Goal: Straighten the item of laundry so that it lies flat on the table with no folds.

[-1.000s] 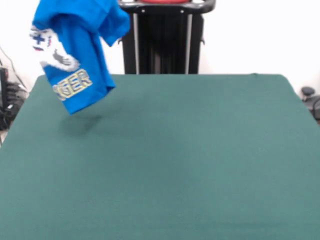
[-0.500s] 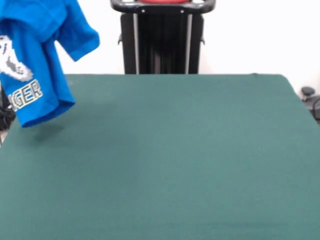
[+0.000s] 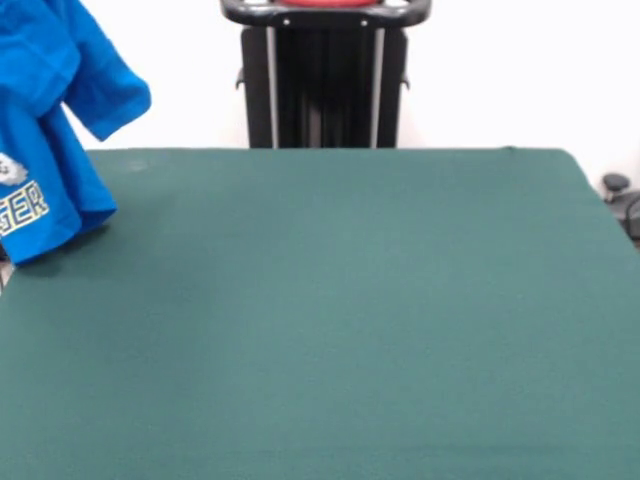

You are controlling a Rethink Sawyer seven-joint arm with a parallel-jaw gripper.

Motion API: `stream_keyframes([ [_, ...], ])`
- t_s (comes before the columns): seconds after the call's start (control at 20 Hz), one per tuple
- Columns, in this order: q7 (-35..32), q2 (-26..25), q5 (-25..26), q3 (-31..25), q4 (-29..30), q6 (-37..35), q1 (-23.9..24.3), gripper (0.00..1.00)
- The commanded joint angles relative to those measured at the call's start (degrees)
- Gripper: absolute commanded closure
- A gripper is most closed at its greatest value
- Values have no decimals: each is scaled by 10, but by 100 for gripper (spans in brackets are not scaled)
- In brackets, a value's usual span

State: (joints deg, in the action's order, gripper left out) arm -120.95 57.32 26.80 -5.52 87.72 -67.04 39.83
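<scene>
The bright blue T-shirt (image 3: 50, 120) hangs in the air at the far left of the front view, partly cut off by the left and top edges. It is bunched and folded, with part of its white print and the letters "GER" showing. Its lower hem hangs just over the far left corner of the dark green table (image 3: 330, 320). The top of the shirt runs out of the picture, so whatever holds it is hidden. The gripper and the arm do not show.
The robot's black pedestal (image 3: 325, 75) stands behind the table's far edge at the centre. Dark equipment (image 3: 622, 200) sits off the table's right side.
The hanging shirt has moved steadily to the left, from over the table's far left part to the left edge, and is now partly out of the picture.
</scene>
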Motion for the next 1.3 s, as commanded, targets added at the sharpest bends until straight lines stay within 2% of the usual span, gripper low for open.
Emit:
stream_keyframes([
  [0.05,199,-49,58,-71,-15,46,9,100],
  [0.7,258,-54,72,-117,-59,5,64,100],
  [1.3,315,-78,79,-133,-107,-14,80,100],
])
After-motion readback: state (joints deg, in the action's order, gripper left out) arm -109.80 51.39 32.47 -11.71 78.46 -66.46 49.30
